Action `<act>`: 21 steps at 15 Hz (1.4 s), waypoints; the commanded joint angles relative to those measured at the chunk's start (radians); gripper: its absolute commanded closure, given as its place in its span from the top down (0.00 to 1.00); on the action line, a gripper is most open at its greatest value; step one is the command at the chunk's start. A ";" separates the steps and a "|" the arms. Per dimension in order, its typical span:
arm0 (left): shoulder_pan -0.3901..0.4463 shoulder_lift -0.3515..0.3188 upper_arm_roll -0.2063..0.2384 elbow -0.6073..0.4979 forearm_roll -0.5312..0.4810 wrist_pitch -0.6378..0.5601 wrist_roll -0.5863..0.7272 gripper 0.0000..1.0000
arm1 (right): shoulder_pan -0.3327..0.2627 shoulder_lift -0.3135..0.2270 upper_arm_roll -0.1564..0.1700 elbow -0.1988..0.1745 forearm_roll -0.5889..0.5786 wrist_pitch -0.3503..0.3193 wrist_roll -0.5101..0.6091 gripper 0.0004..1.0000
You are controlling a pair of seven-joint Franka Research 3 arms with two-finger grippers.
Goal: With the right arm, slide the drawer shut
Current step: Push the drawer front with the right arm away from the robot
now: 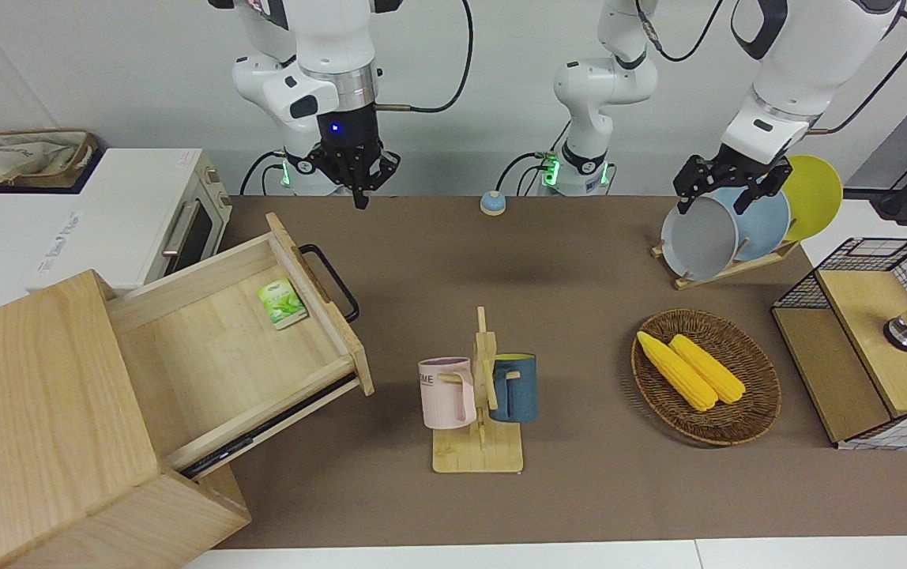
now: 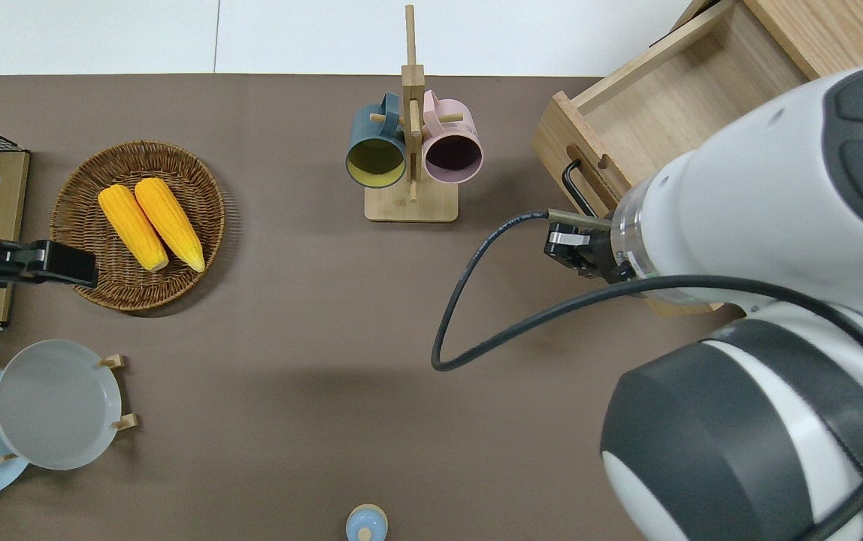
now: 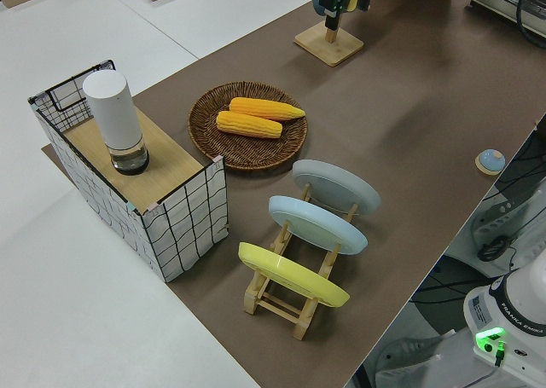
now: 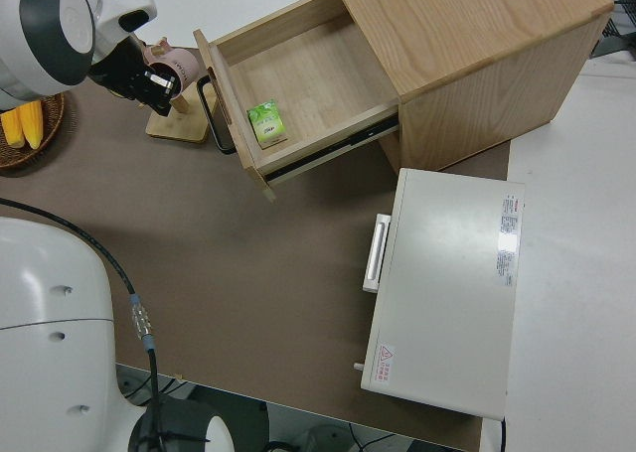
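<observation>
The light-wood drawer (image 1: 224, 348) stands pulled far out of the pale wooden cabinet (image 1: 35, 411). Its black loop handle (image 1: 331, 280) faces the middle of the table. A small green packet (image 1: 282, 303) lies inside, close to the front panel. My right gripper (image 1: 360, 196), with the blue wrist light, hangs up in the air with its fingers together and nothing in them. In the overhead view it (image 2: 574, 248) is over the brown mat just off the drawer's front (image 2: 563, 139), touching nothing; my arm hides most of the handle there. My left gripper (image 1: 726, 186) is parked, open.
A white toaster oven (image 1: 129, 221) stands beside the drawer, nearer to the robots. A mug rack (image 1: 481, 395) with a pink and a blue mug stands mid-table. A corn basket (image 1: 706, 375), a plate rack (image 1: 726, 237) and a wire-mesh box (image 1: 864, 340) are toward the left arm's end.
</observation>
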 commanded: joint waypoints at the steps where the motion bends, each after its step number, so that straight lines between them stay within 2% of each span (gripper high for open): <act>1: 0.004 0.011 -0.006 0.024 0.017 -0.020 0.010 0.99 | -0.009 0.004 0.005 -0.076 0.009 0.052 0.190 0.00; 3: 0.004 0.011 -0.006 0.026 0.017 -0.020 0.010 0.99 | -0.006 0.027 0.005 -0.105 0.006 0.084 0.284 0.00; 4: 0.004 0.011 -0.006 0.026 0.017 -0.020 0.010 0.99 | 0.016 0.050 0.002 -0.108 0.002 0.093 0.322 0.00; 9: 0.004 0.011 -0.006 0.024 0.017 -0.020 0.010 0.99 | 0.017 0.116 -0.003 -0.108 -0.011 0.132 0.462 0.00; 11: 0.004 0.011 -0.006 0.024 0.017 -0.020 0.010 0.99 | 0.011 0.127 -0.006 -0.131 -0.012 0.167 0.539 0.00; 14: 0.004 0.011 -0.006 0.026 0.017 -0.020 0.010 0.99 | 0.007 0.130 -0.007 -0.157 -0.047 0.184 0.565 0.00; 17: 0.004 0.011 -0.006 0.026 0.017 -0.020 0.010 0.99 | -0.004 0.142 -0.007 -0.157 -0.052 0.188 0.562 0.00; 21: 0.004 0.011 -0.006 0.024 0.017 -0.020 0.010 0.99 | -0.005 0.175 -0.007 -0.154 -0.115 0.193 0.576 0.00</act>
